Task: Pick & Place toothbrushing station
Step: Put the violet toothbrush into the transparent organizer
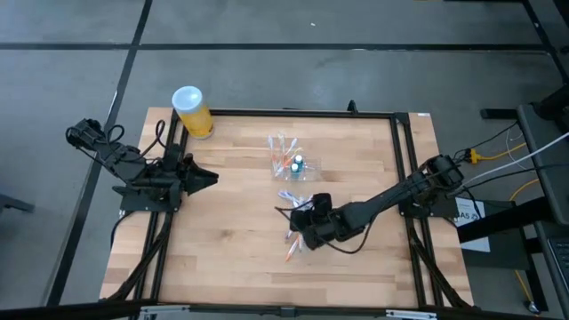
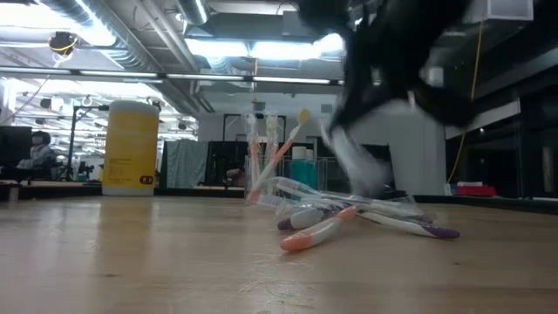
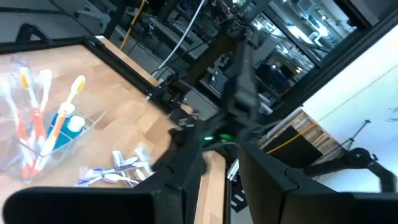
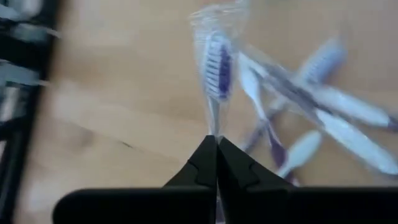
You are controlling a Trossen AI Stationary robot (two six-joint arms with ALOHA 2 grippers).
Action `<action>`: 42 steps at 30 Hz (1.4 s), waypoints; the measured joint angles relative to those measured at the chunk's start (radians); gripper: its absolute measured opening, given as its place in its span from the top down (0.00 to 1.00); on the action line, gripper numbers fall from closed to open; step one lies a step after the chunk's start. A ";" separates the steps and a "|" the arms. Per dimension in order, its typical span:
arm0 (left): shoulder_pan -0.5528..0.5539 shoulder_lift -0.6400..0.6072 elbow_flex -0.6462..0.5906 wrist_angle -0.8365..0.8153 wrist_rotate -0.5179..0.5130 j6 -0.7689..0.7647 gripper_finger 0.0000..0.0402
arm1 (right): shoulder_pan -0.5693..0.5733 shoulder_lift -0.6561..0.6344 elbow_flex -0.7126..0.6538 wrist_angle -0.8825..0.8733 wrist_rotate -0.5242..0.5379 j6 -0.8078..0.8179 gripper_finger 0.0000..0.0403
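Observation:
The toothbrushing station is a clear plastic holder standing on its base on the wooden table, far of centre, with several toothbrushes upright in it. It also shows in the left wrist view and the low view. My right gripper is near the table's middle, just on the near side of the station, among loose toothbrushes, and is shut on a white and purple toothbrush. My left gripper waits open and empty at the table's left. My right gripper pinches the white toothbrush by its thin neck, just behind the purple bristle head, between its two fingertips. The brush runs straight on from the fingertips, in line with the fingers. A clear wrapper seems to cover the head. It is lifted clear of the table.
A yellow cylinder with a white lid stands at the far left corner. An orange and white toothbrush and other loose brushes lie near the right gripper. A black frame borders the table.

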 joint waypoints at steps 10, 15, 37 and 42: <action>0.000 0.003 0.000 -0.021 -0.037 0.030 0.75 | 0.014 -0.004 0.371 -0.753 0.449 -0.079 1.00; -0.013 0.013 0.000 -0.020 -0.054 0.142 0.75 | -0.060 -0.004 0.342 -0.797 0.571 -0.087 1.00; -0.140 0.013 0.000 0.000 -0.193 0.314 0.75 | -0.311 -0.233 -0.053 -0.036 0.604 -0.702 1.00; -0.140 0.012 0.000 -0.001 -0.189 0.314 0.75 | -0.362 -0.219 -0.106 0.097 0.567 -0.819 1.00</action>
